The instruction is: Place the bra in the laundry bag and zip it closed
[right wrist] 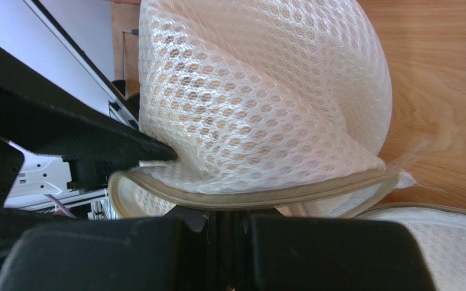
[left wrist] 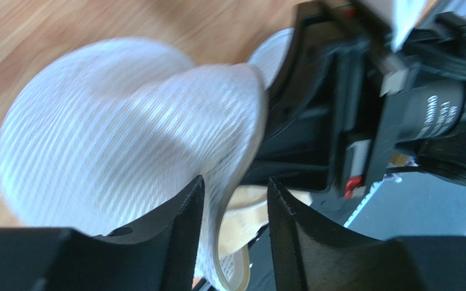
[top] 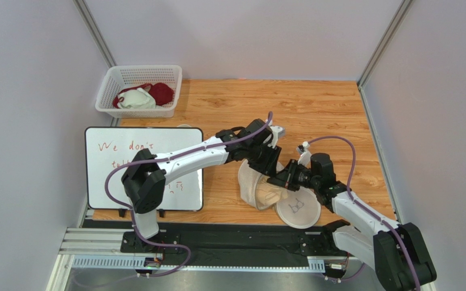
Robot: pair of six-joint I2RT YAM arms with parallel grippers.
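The laundry bag (top: pixel 276 197) lies open on the wooden table, its face with the black bra drawing (top: pixel 298 207) flat at the right and its other dome raised at the left. The beige bra (top: pixel 269 195) shows inside it, and past the mesh in the left wrist view (left wrist: pixel 255 209). My left gripper (top: pixel 270 162) is open, and the raised mesh half (left wrist: pixel 126 133) has its rim between the jaws (left wrist: pixel 235 182), against the left finger. My right gripper (top: pixel 282 180) is shut at the bag's beige zipper rim (right wrist: pixel 253 197), its tips (right wrist: pixel 241 215) just below that rim.
A white lattice basket (top: pixel 111 91) at the back left holds a dark red garment (top: pixel 162 92) and a white garment (top: pixel 137 99). A whiteboard (top: pixel 144 167) with red writing lies at the left. Grey walls close in both sides.
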